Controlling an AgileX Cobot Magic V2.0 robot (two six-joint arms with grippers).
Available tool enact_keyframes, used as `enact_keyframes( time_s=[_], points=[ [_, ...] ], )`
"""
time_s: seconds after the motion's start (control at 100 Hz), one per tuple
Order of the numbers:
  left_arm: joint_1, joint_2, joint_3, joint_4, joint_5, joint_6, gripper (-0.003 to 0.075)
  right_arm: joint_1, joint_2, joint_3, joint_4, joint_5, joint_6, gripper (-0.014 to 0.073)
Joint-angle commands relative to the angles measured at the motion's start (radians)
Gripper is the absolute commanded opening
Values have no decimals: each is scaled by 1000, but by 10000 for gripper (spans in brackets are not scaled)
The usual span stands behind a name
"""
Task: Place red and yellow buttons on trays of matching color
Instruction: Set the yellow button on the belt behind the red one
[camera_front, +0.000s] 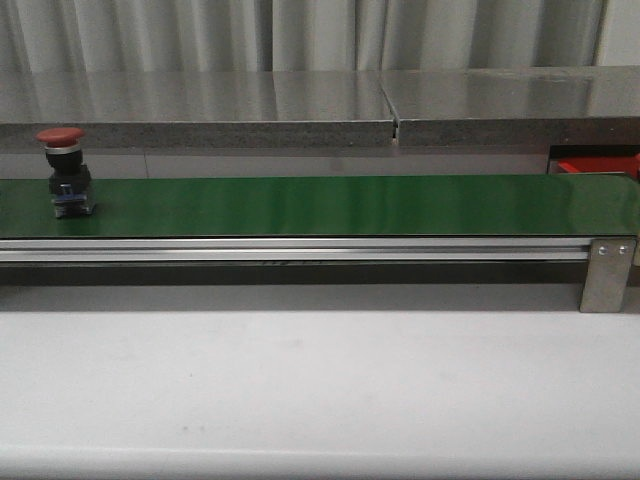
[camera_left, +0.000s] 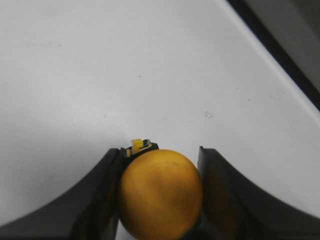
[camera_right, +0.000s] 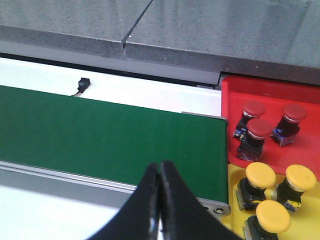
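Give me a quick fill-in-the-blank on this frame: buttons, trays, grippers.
1. The left gripper is shut on a ____ button.
2. The red button standing on the green belt is near its ____ end in the front view.
3. The red tray holds ____ red buttons.
4. The right gripper has its fingers ____ with nothing between them.

Missing words: yellow; left; three; closed
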Motion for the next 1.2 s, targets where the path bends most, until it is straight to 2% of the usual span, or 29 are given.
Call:
enact_keyframes(
  time_s=[0.0, 0.1, 0.21, 0.36, 0.54, 0.88, 1.09, 1.14, 1.19],
  points=[
    [-2, -127, -31, 2, -23, 46, 31, 0, -5, -25, 2, -65, -6, -76],
    [-2, -186, -25, 3, 13, 67, -21, 0, -5, -25, 2, -65, -6, -76],
    [-4, -251, 17, 0, 16, 96, -20, 0, -5, -25, 2, -65, -6, -76],
    [-10, -369, 154, 0, -28, 120, -20, 0, -5, -25, 2, -65, -6, -76],
    [-43, -454, 274, 0, -16, 172, -20, 0, -5, -25, 2, -65, -6, -76],
    [-158, -418, 318, -15, -22, 172, -20, 0, -5, -25, 2, -64, -6, -76],
    [-172, -350, 318, -19, -6, 172, -18, 0, -5, -25, 2, -64, -6, -76],
    [-172, -338, 318, -25, -1, 172, -2, 0, -5, -25, 2, -64, -6, -76],
    [-172, -328, 318, -46, 13, 172, 55, 0, -5, -25, 3, -64, -6, -76]
  ],
)
